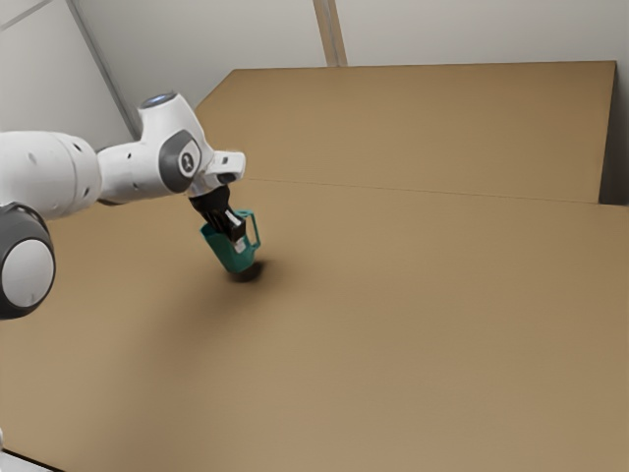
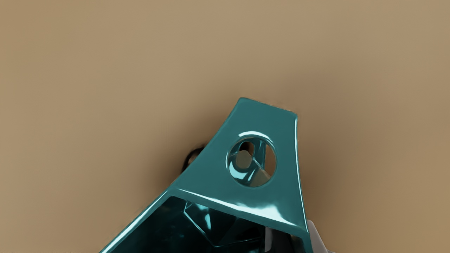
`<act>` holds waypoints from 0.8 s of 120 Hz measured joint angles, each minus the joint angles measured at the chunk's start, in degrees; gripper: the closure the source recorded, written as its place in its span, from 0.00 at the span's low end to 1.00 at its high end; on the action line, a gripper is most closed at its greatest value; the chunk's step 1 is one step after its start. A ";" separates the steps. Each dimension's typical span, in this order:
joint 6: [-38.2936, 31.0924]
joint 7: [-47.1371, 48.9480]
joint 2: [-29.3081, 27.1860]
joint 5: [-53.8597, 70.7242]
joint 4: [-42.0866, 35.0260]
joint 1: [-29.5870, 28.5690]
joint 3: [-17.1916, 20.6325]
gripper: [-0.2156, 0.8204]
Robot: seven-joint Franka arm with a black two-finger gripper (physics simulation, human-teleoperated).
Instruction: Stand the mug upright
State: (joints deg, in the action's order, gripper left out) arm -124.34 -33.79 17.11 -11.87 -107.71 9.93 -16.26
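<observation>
The gripper reaches down to the teal mug, which leans at a slant in the exterior view, its handle toward that view's right. The mug's lower end is close above a dark patch on the table; contact there cannot be told. In the wrist view the gripper has one finger inside the teal mug and the other outside, shut on the wall between them. The opening faces the hand, and a round hole shows in the flared teal part.
The brown tabletop spreads around the mug, with a thin seam across it in the exterior view. Pale walls stand beyond its far edge.
</observation>
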 joint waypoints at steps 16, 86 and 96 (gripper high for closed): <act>-1.20 2.98 0.82 0.75 -0.87 0.01 0.00 0.93; 7.03 11.69 -5.88 5.24 9.26 0.03 0.38 0.28; 15.17 13.24 -10.29 7.50 14.93 -0.16 2.30 0.26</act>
State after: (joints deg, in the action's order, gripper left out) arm -109.17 -20.55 6.82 -4.37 -92.77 9.77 -13.96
